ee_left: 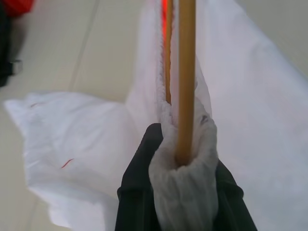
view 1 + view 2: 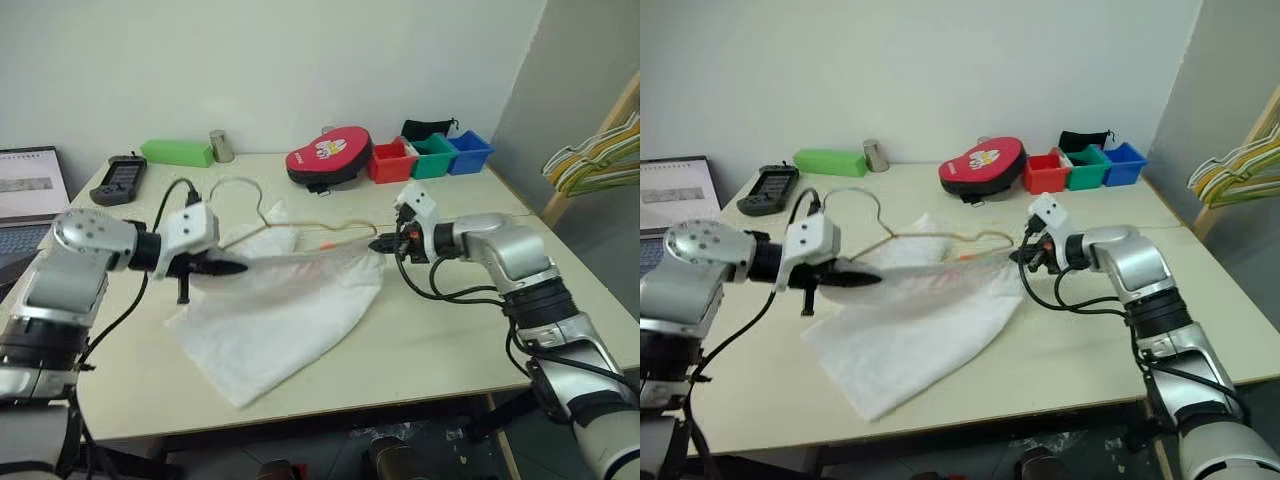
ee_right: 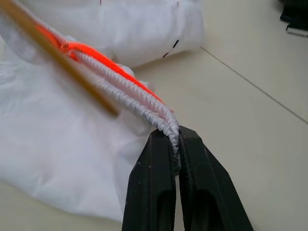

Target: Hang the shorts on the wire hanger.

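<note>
The white shorts [image 2: 280, 320] lie spread on the table, with the waistband lifted and stretched between my two grippers. My left gripper [image 2: 235, 267] is shut on the left end of the waistband. In the left wrist view the bunched fabric [image 1: 183, 192] sits between its fingers, and the wire hanger's yellow rod [image 1: 186, 72] runs into that fold. My right gripper [image 2: 378, 243] is shut on the right end; in the right wrist view its tips [image 3: 176, 132] pinch the ribbed edge beside an orange cord [image 3: 110, 65]. The wire hanger [image 2: 262, 205] is partly inside the waistband, its hook toward the far left.
A red pouch [image 2: 328, 157] and red [image 2: 390, 160], green [image 2: 432, 155] and blue [image 2: 468, 150] bins line the table's far edge. A green box [image 2: 177, 152], a metal can [image 2: 220, 146], a black handset [image 2: 119, 180] and a laptop [image 2: 30, 200] stand far left. Striped hangers [image 2: 595, 160] hang at right.
</note>
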Robot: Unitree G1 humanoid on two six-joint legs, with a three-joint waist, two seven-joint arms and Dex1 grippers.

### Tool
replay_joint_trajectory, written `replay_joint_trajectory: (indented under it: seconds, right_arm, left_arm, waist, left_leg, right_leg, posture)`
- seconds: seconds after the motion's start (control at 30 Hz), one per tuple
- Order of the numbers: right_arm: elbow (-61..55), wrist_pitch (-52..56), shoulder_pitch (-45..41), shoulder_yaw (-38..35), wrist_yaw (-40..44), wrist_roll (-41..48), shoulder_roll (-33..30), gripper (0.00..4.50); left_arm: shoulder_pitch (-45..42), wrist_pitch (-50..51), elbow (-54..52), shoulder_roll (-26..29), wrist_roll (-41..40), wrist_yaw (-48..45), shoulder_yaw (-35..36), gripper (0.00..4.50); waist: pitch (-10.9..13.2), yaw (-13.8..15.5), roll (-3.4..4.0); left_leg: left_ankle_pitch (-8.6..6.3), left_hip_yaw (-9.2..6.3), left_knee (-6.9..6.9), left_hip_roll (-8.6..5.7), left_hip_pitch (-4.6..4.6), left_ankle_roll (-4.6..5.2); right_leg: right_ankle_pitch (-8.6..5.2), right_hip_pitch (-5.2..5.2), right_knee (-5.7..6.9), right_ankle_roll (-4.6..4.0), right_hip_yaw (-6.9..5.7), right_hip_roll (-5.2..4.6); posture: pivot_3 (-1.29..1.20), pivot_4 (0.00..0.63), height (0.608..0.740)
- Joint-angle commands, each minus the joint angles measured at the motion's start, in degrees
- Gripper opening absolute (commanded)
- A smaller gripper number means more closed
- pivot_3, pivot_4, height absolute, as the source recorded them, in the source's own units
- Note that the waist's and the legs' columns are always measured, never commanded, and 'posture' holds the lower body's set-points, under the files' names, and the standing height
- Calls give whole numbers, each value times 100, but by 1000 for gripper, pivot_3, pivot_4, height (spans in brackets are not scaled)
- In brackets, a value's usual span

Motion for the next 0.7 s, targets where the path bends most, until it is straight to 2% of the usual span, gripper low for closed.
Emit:
replay_joint_trajectory:
  seconds: [0.03, 0.27, 0.7]
  right_arm:
    - [-364, 48, 19, -184, -53, -110, -375, 49]
    - [-1068, 232, 302, -6, -29, -79, -591, 49]
    - [-1072, 320, 296, -63, -84, -58, -622, 49]
  left_arm:
    - [-63, -321, 284, 312, 344, 59, 12, 40]
    - [-549, -427, 680, -19, 290, 334, -38, 40]
    - [-429, -806, 781, 206, 483, 65, -231, 40]
  waist:
    - [0, 1, 0]
    - [-3, 34, 0]
    - [-1, -2, 2]
  left_leg:
    - [0, 3, 0, 1, 0, 0]
    - [1, 11, 6, -3, -1, 1]
    - [1, 27, 4, -1, -2, 1]
  right_leg:
    - [-3, 1, 0, 5, -4, 1]
    - [-12, 5, -3, 21, -1, -2]
    - [-12, 1, -5, 21, 5, 1]
  posture:
    - [-24, 0, 740]
    - [-47, 2, 740]
    - [-50, 2, 740]
